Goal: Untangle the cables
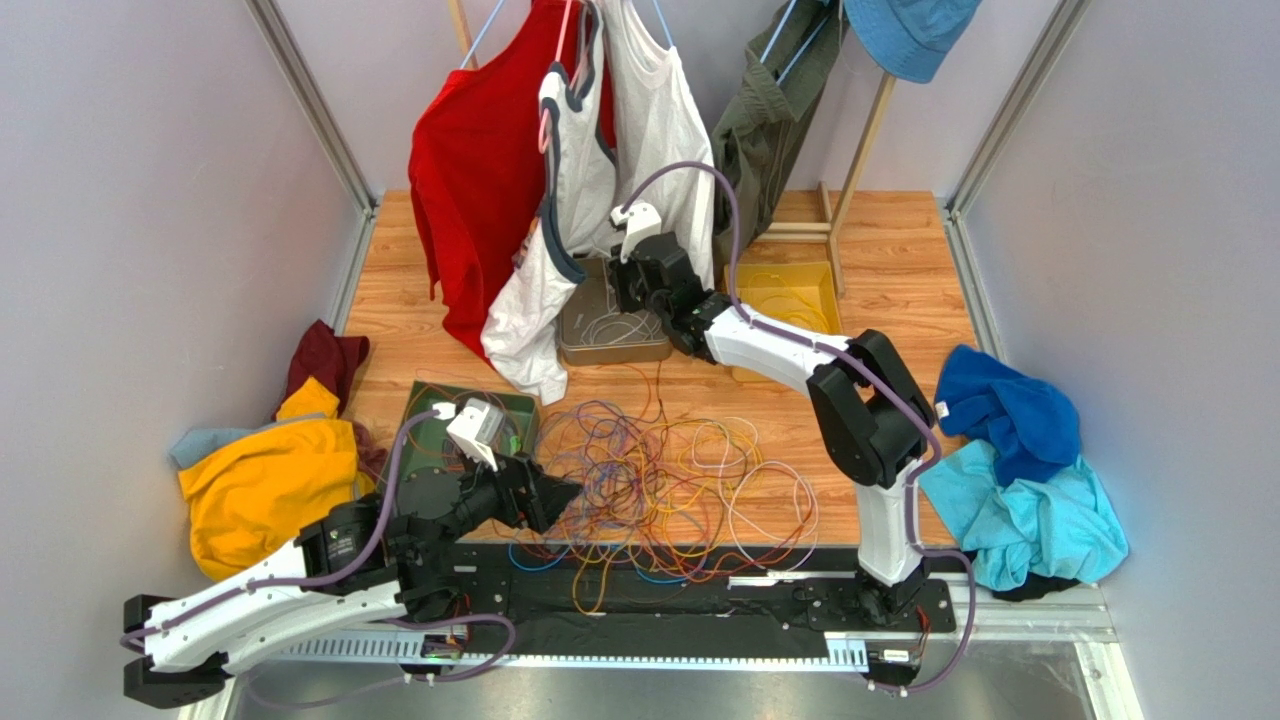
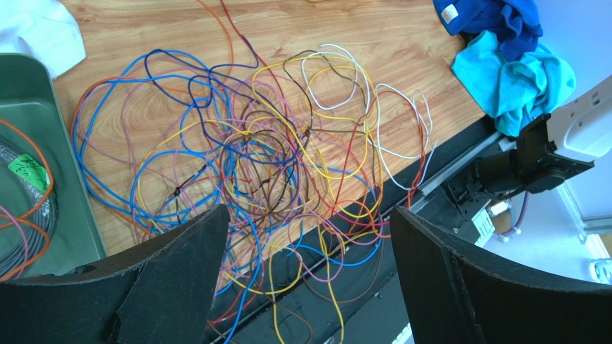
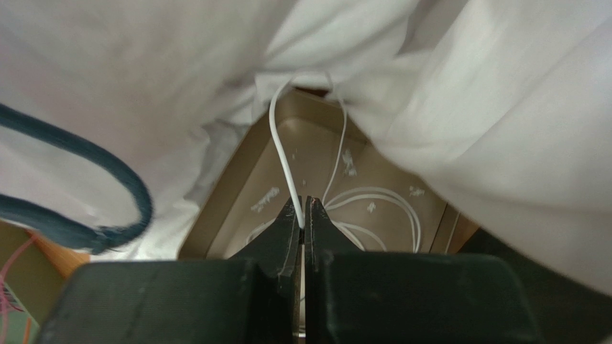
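A loose snarl of thin cables [image 1: 661, 477], orange, yellow, purple, blue, red and white, lies on the wooden table; it also shows in the left wrist view [image 2: 266, 150]. My left gripper [image 1: 564, 498] hovers at the snarl's near-left edge, open and empty [image 2: 305, 236]. My right gripper [image 1: 631, 285] reaches over a tan tray [image 1: 601, 348] at the back, under hanging shirts. It is shut [image 3: 302, 213] on a white cable [image 3: 280, 143] that loops up from it and down into the tray [image 3: 237, 193], where more white cable lies coiled.
A green tray [image 2: 43, 143] holding coiled wires sits left of the snarl. A white shirt [image 1: 601, 165] and red shirt [image 1: 481, 150] hang over the back trays. A yellow tray [image 1: 789, 293] stands at the back right. Clothes piles lie left [image 1: 271, 480] and right [image 1: 1022, 465].
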{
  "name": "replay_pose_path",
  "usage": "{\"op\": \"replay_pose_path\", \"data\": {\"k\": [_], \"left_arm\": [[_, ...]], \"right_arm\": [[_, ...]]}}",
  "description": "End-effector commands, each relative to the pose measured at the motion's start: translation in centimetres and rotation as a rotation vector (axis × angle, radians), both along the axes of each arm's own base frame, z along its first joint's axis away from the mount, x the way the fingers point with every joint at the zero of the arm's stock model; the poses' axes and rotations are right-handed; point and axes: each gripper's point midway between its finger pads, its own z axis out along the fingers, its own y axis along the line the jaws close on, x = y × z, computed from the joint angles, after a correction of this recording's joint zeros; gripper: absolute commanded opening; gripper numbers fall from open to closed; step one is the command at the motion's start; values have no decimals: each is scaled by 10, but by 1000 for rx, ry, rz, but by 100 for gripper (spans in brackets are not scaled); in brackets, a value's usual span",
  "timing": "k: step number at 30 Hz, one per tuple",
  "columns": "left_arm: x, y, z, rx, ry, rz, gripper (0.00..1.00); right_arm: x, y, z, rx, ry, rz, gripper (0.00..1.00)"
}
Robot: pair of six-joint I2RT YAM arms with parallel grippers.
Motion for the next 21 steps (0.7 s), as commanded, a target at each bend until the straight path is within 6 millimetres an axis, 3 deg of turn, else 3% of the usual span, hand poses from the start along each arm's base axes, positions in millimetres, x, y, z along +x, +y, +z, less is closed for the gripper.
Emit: {"op": "replay_pose_path", "data": {"k": [1, 2, 4, 5, 8, 10, 14, 15, 17, 18, 20, 21], "left_arm": [[0, -6, 4, -36, 4, -6, 91], [-1, -7, 4, -38, 5, -10, 91], [0, -7, 4, -39, 5, -5, 91], [0, -7, 3, -37, 5, -7, 91], [1, -6, 5, -37, 2, 0, 91], [2, -6, 7, -36, -4, 5, 91], [4, -6, 9, -34, -10, 11, 92], [4, -6, 9, -30, -10, 12, 92], [6, -6, 11, -35, -10, 22, 91], [6, -5, 11, -36, -10, 25, 91], [9, -4, 13, -42, -13, 44, 91], [9, -3, 15, -48, -15, 51, 91]], "right_arm": [[-9, 16, 1, 35, -18, 10, 1], [-12, 14, -1, 19, -12, 6, 23], [-13, 9, 7, 7, -27, -25, 44], [-14, 7, 12, 8, -38, -34, 60], [-19, -3, 45, 35, -88, -59, 73], [-23, -11, 74, 56, -122, -86, 75], [-40, -28, 102, 44, -140, -135, 76], [-46, -37, 119, 61, -160, -159, 76], [-60, -50, 113, 49, -138, -188, 76], [-72, -60, 128, 78, -150, -194, 75], [-94, -70, 106, 89, -89, -191, 73], [-112, -74, 120, 139, -96, -169, 73]]}}
